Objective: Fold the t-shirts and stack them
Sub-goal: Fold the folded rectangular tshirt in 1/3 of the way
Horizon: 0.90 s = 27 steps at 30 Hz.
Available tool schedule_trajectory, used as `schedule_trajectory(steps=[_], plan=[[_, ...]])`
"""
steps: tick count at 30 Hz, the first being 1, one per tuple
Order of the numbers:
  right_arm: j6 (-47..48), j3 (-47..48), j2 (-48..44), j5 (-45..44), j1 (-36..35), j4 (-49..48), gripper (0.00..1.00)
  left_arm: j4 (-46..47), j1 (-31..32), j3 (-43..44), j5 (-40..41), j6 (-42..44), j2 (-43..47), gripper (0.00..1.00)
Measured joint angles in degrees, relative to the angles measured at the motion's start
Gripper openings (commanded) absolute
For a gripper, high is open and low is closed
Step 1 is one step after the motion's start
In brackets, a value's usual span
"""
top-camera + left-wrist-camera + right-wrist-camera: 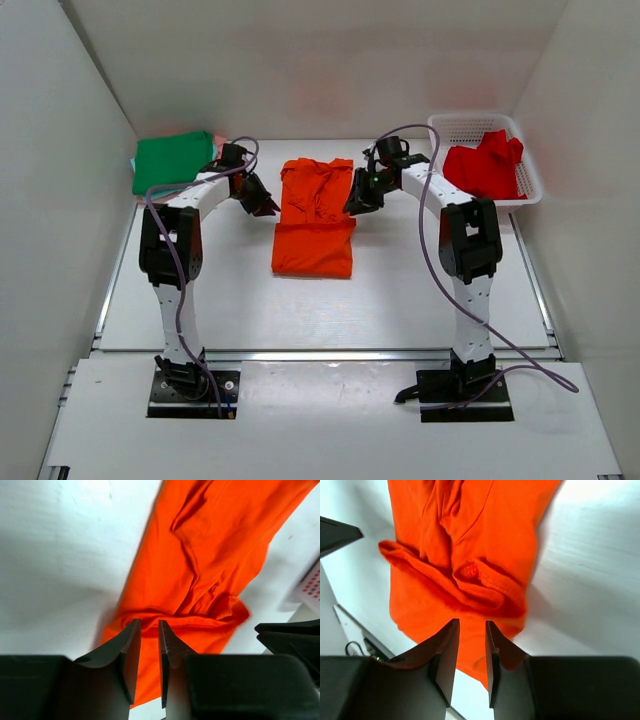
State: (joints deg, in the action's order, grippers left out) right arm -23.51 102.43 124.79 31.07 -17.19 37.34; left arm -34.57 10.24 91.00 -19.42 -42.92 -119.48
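Note:
A bright orange t-shirt (315, 215) lies in the middle of the table as a long strip, its far part rumpled and its near part flat. My left gripper (262, 203) hovers at the shirt's left edge. Seen from the left wrist, the left gripper (149, 622) is open a little, nothing between the fingers, over the orange shirt (215, 545). My right gripper (358, 200) is at the shirt's right edge. The right wrist view shows the right gripper (472, 622) slightly open and empty above the orange cloth (485, 535). A green t-shirt (175, 160) lies folded at the back left.
A white mesh basket (530, 185) at the back right holds a red t-shirt (485, 165). White walls close in the table on the left, right and back. The basket's corner (312, 585) shows at the right edge of the left wrist view.

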Motion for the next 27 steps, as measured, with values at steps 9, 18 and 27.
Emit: schedule_trajectory(steps=[9,18,27], plan=[[-0.5,-18.6,-12.5,-5.1,1.2,-5.1,0.36,7.1,-5.4,-13.7,-2.9,-0.4,9.3,0.39],[-7.1,-47.1,-27.6,-7.0,-5.3,-18.6,0.4,12.6,1.4,-40.1,0.4,-1.4,27.8,0.44],[-15.0,-54.1,-28.2,-4.8,-9.6,-29.1,0.41,19.3,6.1,-45.5,5.3,-5.4,30.3,0.38]])
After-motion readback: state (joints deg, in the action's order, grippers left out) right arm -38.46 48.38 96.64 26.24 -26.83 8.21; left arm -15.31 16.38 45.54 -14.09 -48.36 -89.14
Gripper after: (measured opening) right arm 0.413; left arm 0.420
